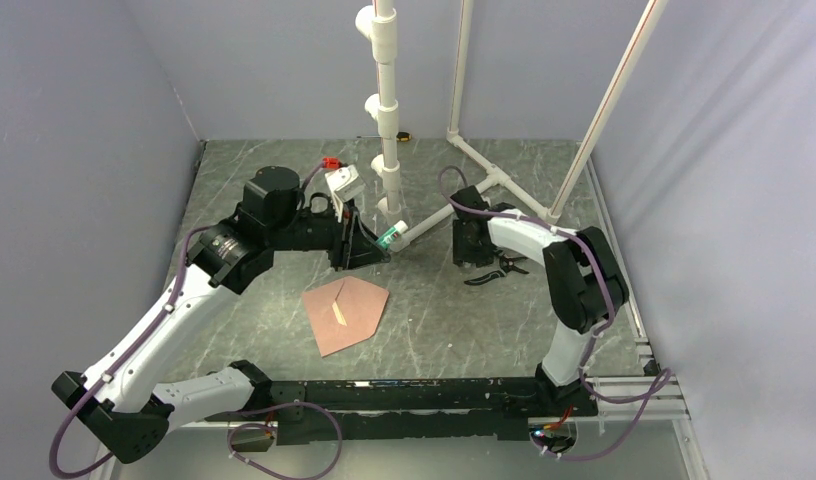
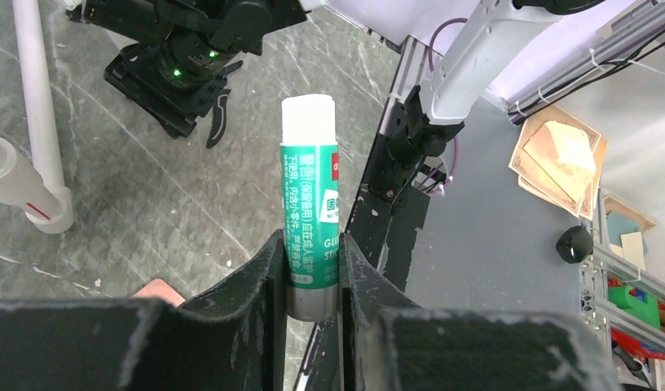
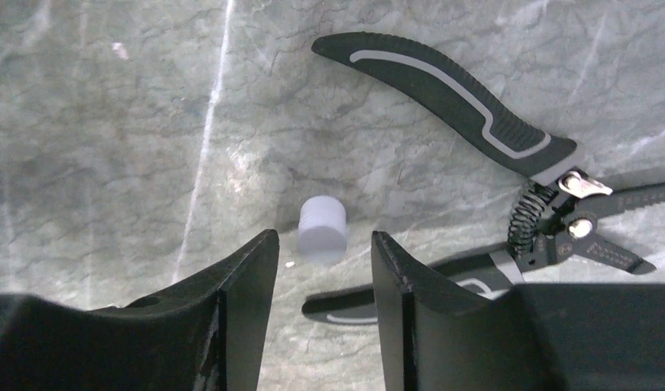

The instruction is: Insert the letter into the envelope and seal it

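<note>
The pinkish-brown envelope [image 1: 359,318] lies flat on the table in front of the arms, its pointed flap spread open. A thin light tan sliver [image 1: 339,313] shows on it; the rest of the letter is hidden. My left gripper [image 1: 369,245] is behind the envelope, above the table. It is shut on a green glue stick [image 2: 310,216], whose white end [image 2: 307,118] points away from the fingers. A corner of the envelope shows in the left wrist view [image 2: 158,292]. My right gripper [image 3: 323,235] is open, low over a small white cap [image 3: 322,230] that lies on the table between its fingertips.
Black spring pliers [image 3: 476,114] lie just right of the cap, also seen from above [image 1: 499,270]. A white PVC pipe frame [image 1: 387,100] stands at the back middle, with one pipe running along the table toward the left gripper. Grey walls enclose the table.
</note>
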You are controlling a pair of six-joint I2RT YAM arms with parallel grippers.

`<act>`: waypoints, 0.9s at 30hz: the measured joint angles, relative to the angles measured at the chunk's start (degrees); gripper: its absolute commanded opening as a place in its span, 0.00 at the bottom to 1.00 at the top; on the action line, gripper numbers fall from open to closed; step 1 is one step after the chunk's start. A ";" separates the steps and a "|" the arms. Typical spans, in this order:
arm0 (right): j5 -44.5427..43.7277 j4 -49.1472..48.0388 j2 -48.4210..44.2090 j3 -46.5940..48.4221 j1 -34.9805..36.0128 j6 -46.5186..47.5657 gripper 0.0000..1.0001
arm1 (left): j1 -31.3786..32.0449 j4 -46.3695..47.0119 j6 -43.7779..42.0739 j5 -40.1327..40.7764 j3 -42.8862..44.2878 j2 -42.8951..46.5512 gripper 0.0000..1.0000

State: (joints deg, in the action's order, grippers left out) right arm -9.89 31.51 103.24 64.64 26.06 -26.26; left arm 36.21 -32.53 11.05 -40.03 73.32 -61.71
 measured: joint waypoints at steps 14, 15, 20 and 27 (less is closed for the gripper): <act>4.17 -0.98 -36.72 -5.07 0.00 -7.32 0.70 | 0.00 10.10 8.94 0.76 -0.09 0.00 0.03; 6.23 -3.17 -40.22 -7.02 0.00 -7.87 0.72 | 0.00 11.54 9.97 0.52 -0.17 0.00 0.02; 23.10 -19.87 -55.19 -16.92 0.28 -12.33 0.86 | 0.00 18.43 15.13 -1.31 -0.85 -0.15 0.02; 35.69 -44.02 -54.60 -16.20 7.76 -19.43 0.92 | 0.00 27.04 21.07 -6.64 -2.32 -2.10 0.02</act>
State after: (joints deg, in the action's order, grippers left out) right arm 25.80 -12.51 48.64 48.45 33.82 -45.69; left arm 36.21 -5.50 32.12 -46.68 71.00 -63.81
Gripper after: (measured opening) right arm 0.914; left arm 0.252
